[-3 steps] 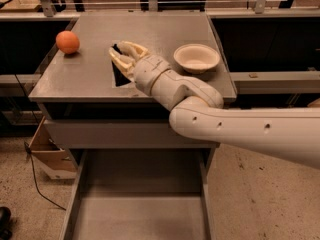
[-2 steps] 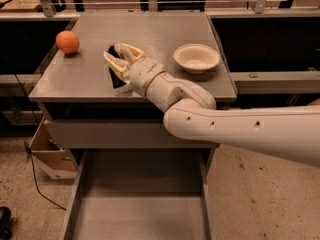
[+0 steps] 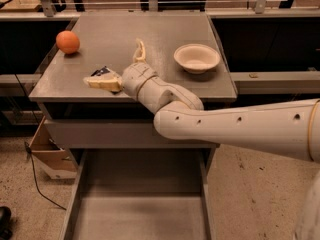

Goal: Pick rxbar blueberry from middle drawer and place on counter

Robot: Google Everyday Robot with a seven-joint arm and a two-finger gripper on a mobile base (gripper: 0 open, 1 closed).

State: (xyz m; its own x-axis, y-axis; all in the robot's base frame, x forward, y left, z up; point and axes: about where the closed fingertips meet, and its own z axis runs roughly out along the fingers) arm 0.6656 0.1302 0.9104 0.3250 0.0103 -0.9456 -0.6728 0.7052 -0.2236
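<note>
The rxbar blueberry (image 3: 103, 72), a dark wrapper with pale print, lies on the counter (image 3: 165, 26) near its front left, mostly hidden behind my lower finger. My gripper (image 3: 114, 61) is over the counter and open. One finger (image 3: 140, 50) points away from me and the other (image 3: 102, 82) lies to the left, touching the bar. The middle drawer (image 3: 140, 209) is pulled out below, and its grey floor shows nothing on it.
An orange ball (image 3: 67, 41) sits at the counter's left edge. A white bowl (image 3: 196, 57) stands on the right side of the counter. A cardboard box (image 3: 47, 154) is on the floor to the left of the cabinet. My arm crosses the cabinet front from the right.
My gripper has moved left and toward the counter's front edge. Its fingers have spread wide apart. The bar, earlier between the fingers, now lies on the counter beside the lower finger.
</note>
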